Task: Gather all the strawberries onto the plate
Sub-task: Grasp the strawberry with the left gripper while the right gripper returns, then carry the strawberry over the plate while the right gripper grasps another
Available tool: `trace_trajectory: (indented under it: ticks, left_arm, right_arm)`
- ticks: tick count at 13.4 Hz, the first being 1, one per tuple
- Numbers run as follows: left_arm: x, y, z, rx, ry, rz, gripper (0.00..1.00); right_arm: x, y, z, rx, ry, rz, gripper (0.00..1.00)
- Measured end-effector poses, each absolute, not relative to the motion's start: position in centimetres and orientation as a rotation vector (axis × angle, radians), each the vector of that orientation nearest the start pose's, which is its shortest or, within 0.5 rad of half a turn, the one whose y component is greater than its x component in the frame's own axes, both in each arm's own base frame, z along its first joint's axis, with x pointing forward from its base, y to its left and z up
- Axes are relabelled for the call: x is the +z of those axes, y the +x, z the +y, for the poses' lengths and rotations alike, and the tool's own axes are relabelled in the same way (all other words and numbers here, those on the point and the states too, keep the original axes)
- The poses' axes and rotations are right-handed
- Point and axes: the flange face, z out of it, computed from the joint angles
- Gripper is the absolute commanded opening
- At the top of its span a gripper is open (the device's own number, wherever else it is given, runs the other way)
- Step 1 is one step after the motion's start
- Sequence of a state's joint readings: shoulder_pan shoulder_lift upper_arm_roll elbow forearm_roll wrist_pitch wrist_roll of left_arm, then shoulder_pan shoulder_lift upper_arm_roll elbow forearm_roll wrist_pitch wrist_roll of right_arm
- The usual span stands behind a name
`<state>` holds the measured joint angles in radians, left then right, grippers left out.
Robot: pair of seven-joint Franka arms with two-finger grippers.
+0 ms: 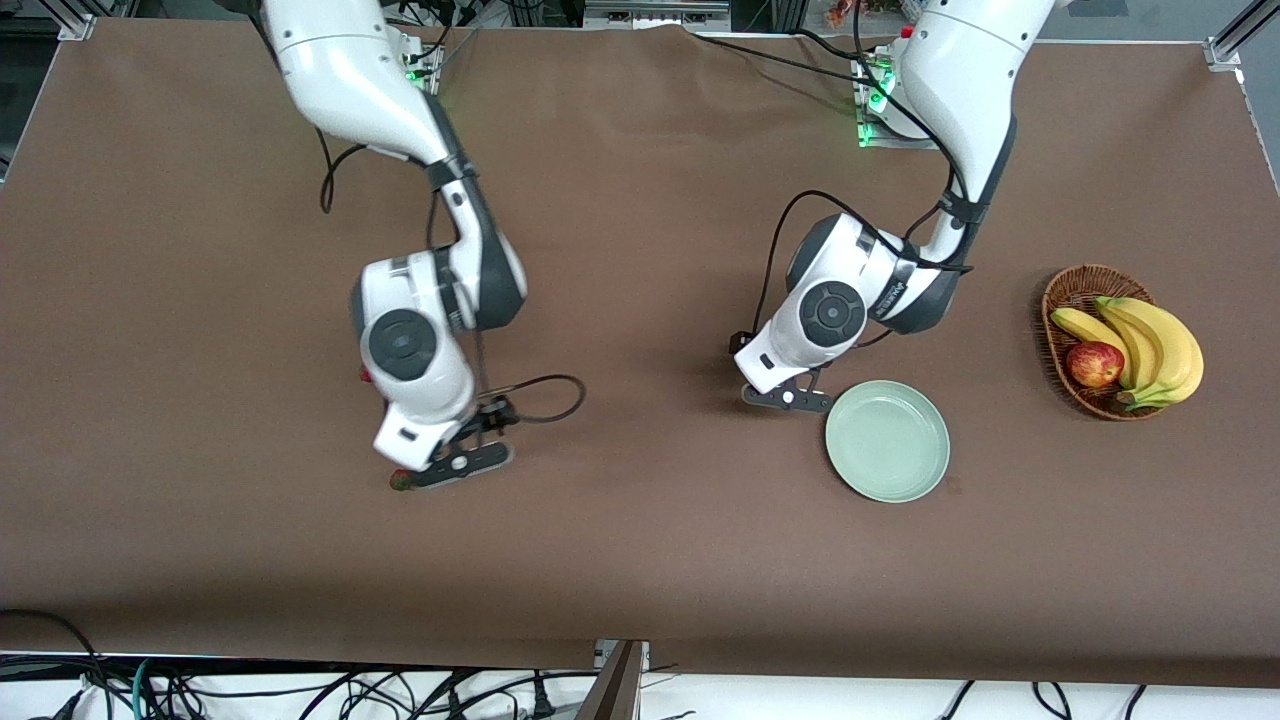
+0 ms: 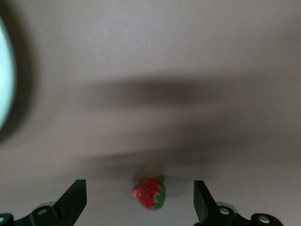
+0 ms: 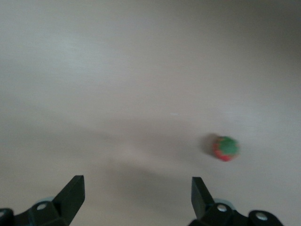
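The pale green plate (image 1: 887, 440) lies on the brown table toward the left arm's end. My left gripper (image 1: 788, 398) is low over the table right beside the plate and open. In the left wrist view (image 2: 139, 186) a strawberry (image 2: 149, 193) with a green cap lies between its fingers, untouched; the front view hides it. My right gripper (image 1: 458, 463) is open and well above the table. A strawberry (image 1: 402, 482) lies just off one fingertip. The right wrist view (image 3: 137, 182) shows a strawberry (image 3: 225, 148) outside the fingers. A red bit (image 1: 366, 377) peeks out beside the right wrist.
A wicker basket (image 1: 1062, 300) with bananas (image 1: 1150, 345) and a red-yellow apple (image 1: 1094, 364) stands at the left arm's end of the table. The plate's rim (image 2: 4, 70) shows at the edge of the left wrist view. A black cable (image 1: 555, 395) loops beside the right gripper.
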<state>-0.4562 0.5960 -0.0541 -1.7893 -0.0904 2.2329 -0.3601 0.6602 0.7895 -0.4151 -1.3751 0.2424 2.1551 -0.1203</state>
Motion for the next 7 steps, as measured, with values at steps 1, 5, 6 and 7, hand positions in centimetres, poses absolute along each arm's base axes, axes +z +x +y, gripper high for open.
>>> trace_trajectory:
  ticks: [1,5,6,7]
  left_arm:
    - [19.6,54.6,-31.9,0.246,-3.158,0.106,1.00]
    - [17.2,52.2,-31.3,0.229,-3.152,0.070,0.80]
    - [17.0,52.0,-31.0,0.239,-3.146,0.063,0.59]
    - [17.0,51.9,-30.8,0.242,-3.144,0.059,0.43]
  right_arm:
    - [27.3,70.1,22.6,-0.090,-3.156,-0.602,1.00]
    - [25.0,71.2,17.7,-0.101,-3.153,-0.655,0.98]
    - [23.9,71.2,17.5,-0.115,-3.159,-0.656,0.95]
    - [22.7,71.1,17.3,-0.131,-3.166,-0.659,0.92]
